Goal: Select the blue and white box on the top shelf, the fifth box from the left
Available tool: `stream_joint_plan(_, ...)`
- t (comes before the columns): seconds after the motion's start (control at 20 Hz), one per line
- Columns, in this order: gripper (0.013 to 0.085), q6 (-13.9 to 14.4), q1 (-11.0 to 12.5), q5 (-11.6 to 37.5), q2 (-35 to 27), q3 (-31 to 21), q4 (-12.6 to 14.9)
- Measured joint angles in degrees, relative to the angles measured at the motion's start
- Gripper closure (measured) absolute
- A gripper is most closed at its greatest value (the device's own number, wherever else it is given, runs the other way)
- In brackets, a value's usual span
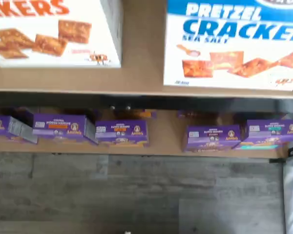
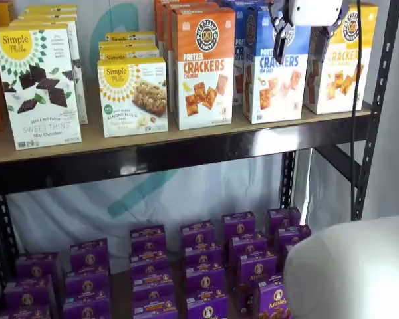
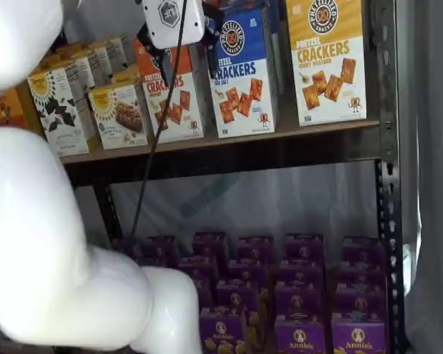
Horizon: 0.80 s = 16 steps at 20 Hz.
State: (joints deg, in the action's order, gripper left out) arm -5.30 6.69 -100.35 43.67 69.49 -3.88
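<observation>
Blue and white box (image 2: pixel 274 66) is seen more than once on the top shelf (image 2: pixel 186 156); pincer (image 2: pixel 300 41) spread, empty, fingers unseen from the wrist.

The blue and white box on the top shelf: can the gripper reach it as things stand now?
Probably yes. The gripper hangs open in front of the blue and white box, nothing stands between them, and the box sits at the top shelf front edge.

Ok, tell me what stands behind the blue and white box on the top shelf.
Directly behind the blue and white box at least one more blue-topped box shows. How far that row runs back is hidden by the front box and the pincer.
</observation>
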Motion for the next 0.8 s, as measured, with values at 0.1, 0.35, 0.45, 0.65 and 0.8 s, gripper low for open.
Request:
stream_joint_plan(0.1,0.0130,0.00,-0.10,0.27,-1.52,1.26,0.37)
stream_joint_plan(0.35,0.0130,-0.35,0.24,1.40,-4.54,3.39,0.17)
stream_joint_plan(0.45,0.0130,-0.35,0.15,2.33,-5.02,3.57,0.50)
stream_joint_plan(0.65,0.0130,-0.52,0.22,3.29,-6.16,4.28,1.05)
stream_joint_plan(0.8,0.0130,-0.61,0.23,4.19,-6.88,4.68,1.62)
